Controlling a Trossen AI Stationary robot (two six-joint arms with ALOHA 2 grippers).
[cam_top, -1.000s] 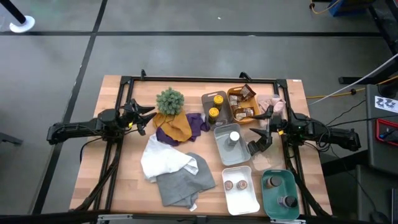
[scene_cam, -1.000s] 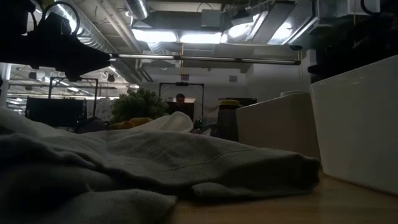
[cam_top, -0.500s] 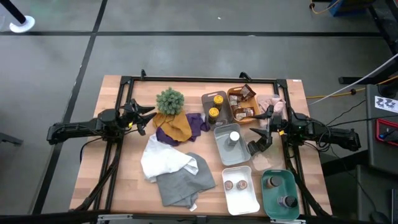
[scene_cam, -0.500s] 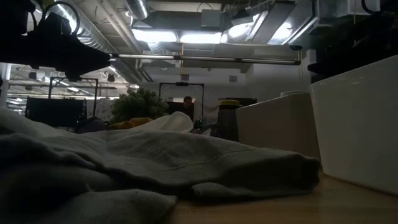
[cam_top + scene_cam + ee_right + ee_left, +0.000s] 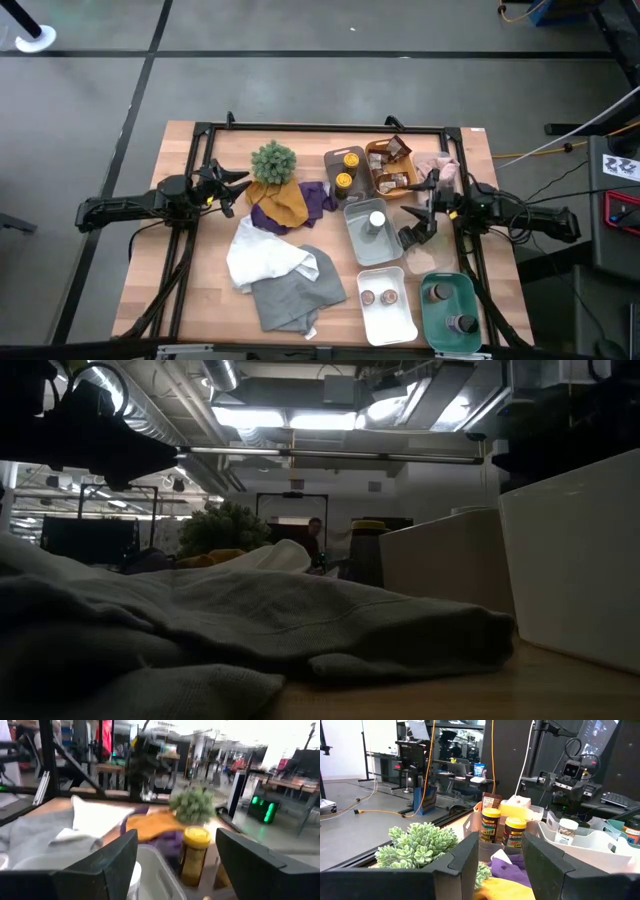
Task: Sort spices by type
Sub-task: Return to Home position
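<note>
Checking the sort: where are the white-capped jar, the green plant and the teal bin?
white-capped jar (image 5: 376,220), high view, on its white cap.
green plant (image 5: 273,161), high view, middle of its foliage.
teal bin (image 5: 460,298), high view, on its bare floor.

Green plant (image 5: 273,160) just beside mustard cloth (image 5: 285,205) and purple cloth (image 5: 318,197)

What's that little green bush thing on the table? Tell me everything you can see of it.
The small plant is a round, bushy clump of pale green, fleshy-looking sprigs; no pot shows. It stands upright on the wooden table, near the edge at the top of the overhead view. Its base meets the mustard cloth, which it seems to touch. The left claw, open, hangs close beside it and appears not to touch it. Nothing lies on it.
</note>
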